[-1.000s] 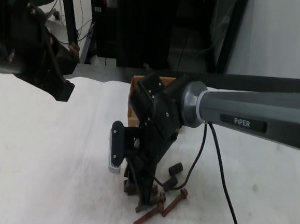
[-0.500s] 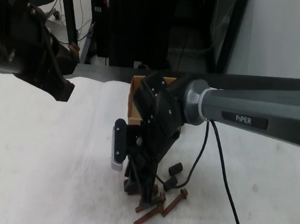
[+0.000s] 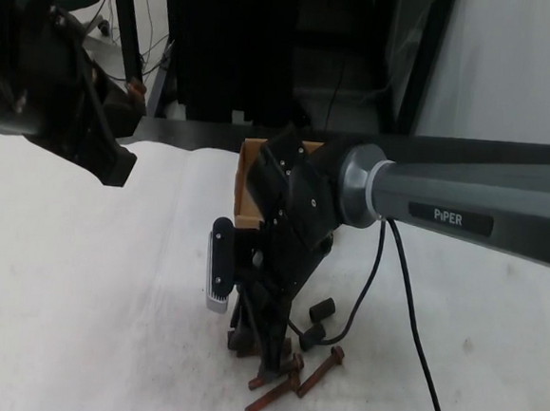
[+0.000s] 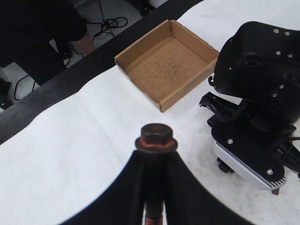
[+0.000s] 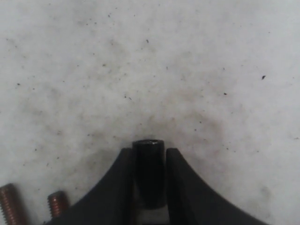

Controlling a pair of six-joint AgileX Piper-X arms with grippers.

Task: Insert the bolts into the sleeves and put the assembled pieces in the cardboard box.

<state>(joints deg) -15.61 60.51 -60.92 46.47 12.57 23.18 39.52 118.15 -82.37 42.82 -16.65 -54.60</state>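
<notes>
White cloth covers the counter [image 3: 87, 295]. My left claw [image 4: 155, 157] grips a bolt [image 4: 155, 138] by its shank, head past the fingertips. My right claw [image 5: 148, 159] pinches a black sleeve [image 5: 149, 183] low over the counter, near loose bolts [image 3: 290, 383]. Behind that arm sits the cardboard box [image 4: 166, 65].

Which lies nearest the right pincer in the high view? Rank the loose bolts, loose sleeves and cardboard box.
1. Loose bolts, at the tips of the right pincer.
2. Loose sleeves, slightly farther, by the cable.
3. Cardboard box, behind the wrist, farthest.
</notes>
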